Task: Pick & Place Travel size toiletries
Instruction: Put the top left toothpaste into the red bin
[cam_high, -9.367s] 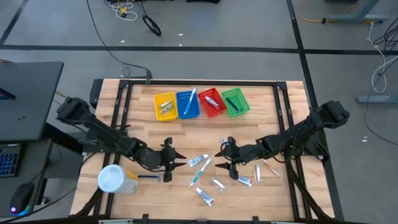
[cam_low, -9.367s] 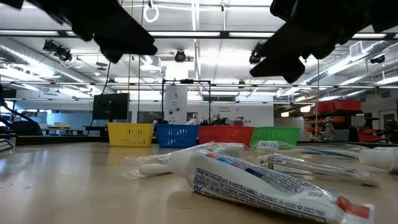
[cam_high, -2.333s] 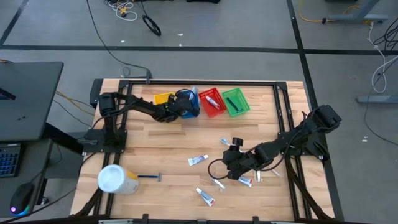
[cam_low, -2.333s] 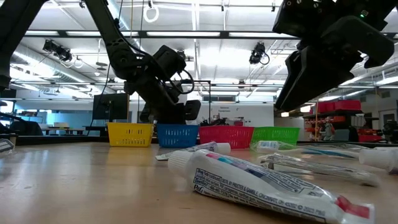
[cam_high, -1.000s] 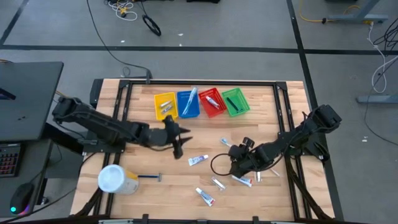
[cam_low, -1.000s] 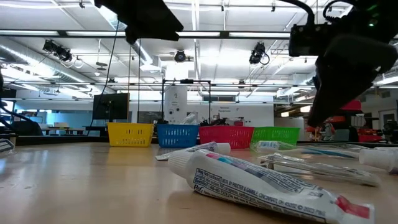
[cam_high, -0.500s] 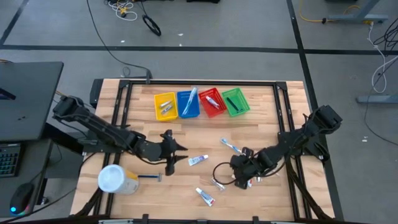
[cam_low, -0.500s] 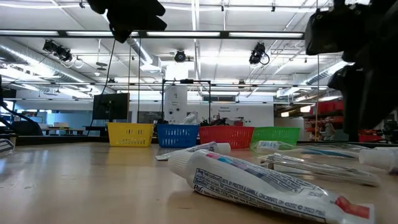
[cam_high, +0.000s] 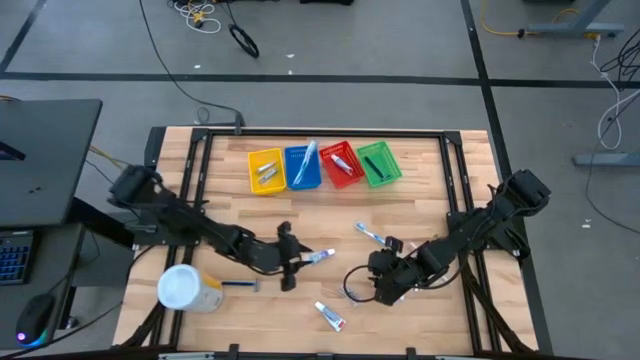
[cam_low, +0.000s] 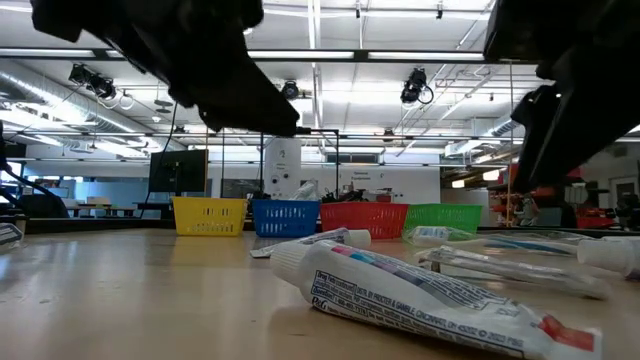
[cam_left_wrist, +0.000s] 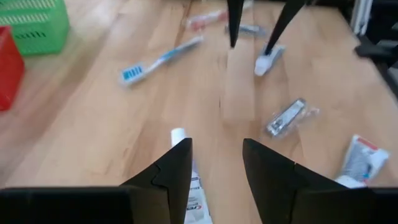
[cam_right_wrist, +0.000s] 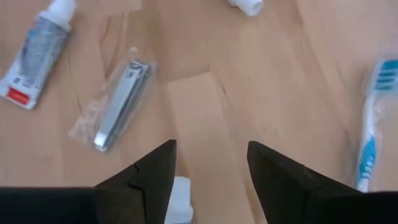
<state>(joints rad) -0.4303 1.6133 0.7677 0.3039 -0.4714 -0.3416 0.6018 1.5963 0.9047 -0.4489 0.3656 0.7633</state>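
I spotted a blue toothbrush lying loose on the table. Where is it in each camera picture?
High view: the blue toothbrush lies right of centre, below the green basket.
Low view: cannot pick it out; green basket at centre right.
Left wrist view: upper left, near the green basket.
Right wrist view: right edge; no basket.
Shared landmark: the green basket.

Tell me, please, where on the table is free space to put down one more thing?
Bare wood lies between the yellow basket and the left gripper, and on the right, below the green basket. It is crowded in the middle front: the toothpaste tube, the toothbrush, the right gripper and the white container at front left.
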